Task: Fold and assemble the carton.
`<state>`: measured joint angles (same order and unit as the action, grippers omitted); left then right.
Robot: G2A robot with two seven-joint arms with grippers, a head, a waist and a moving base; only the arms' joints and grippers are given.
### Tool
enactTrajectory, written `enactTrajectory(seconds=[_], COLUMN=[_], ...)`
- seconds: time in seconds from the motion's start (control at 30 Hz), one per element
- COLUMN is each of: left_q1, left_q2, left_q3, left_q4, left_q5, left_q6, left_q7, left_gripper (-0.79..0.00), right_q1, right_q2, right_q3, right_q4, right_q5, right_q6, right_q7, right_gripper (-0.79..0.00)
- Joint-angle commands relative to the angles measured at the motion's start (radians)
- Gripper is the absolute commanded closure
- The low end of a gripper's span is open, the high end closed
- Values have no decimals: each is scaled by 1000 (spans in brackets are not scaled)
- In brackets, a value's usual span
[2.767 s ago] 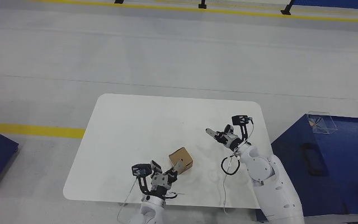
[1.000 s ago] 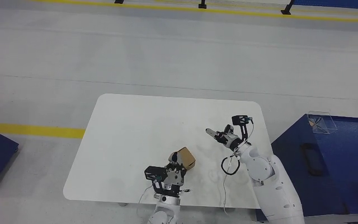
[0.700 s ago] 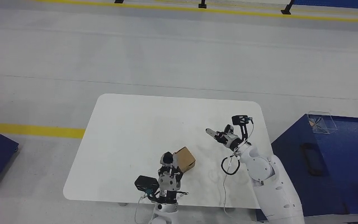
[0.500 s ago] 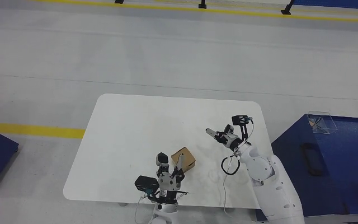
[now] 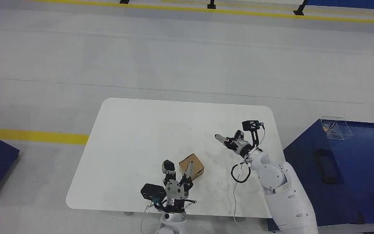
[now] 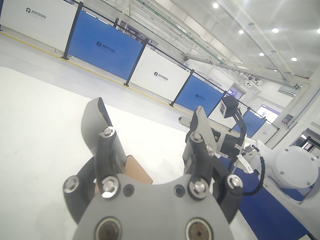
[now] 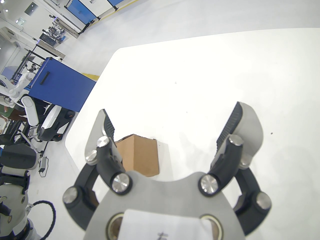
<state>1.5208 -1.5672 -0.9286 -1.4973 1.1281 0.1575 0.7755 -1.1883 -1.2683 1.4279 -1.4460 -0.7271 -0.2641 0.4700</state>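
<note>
Gaping left gripper, empty, beside carton

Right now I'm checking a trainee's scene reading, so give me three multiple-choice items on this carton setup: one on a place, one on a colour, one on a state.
1. Where on the table is the carton?
A. In the far left corner.
B. In the near half, beside the left gripper.
C. At the middle of the far edge.
2. What colour is the carton?
A. White.
B. Blue.
C. Brown.
3. The right gripper is:
A. Open and empty.
B. Shut on the carton.
C. Shut and empty.
Answers: 1 B, the top view shows it by that gripper on the robot's side; 2 C, it is plain brown cardboard; 3 A, its jaws stand spread with bare table between them.
</note>
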Motion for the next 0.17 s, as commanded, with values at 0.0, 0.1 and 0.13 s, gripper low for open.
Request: enactTrajectory(seconds=[0.0, 0.1, 0.13], left_q1=[0, 0, 0], left_q2=[0, 0, 0], left_q3=[0, 0, 0], left_q4=[0, 0, 0], left_q5=[0, 0, 0], left_q6=[0, 0, 0], left_q7=[0, 0, 0], left_gripper=[-569, -569, -569], right_q1=[0, 0, 0], right_q2=[0, 0, 0], right_q3=[0, 0, 0], right_q4=[0, 0, 0], right_q5=[0, 0, 0], right_q6=[0, 0, 0], right_q7=[0, 0, 0], right_gripper=[-785, -785, -784])
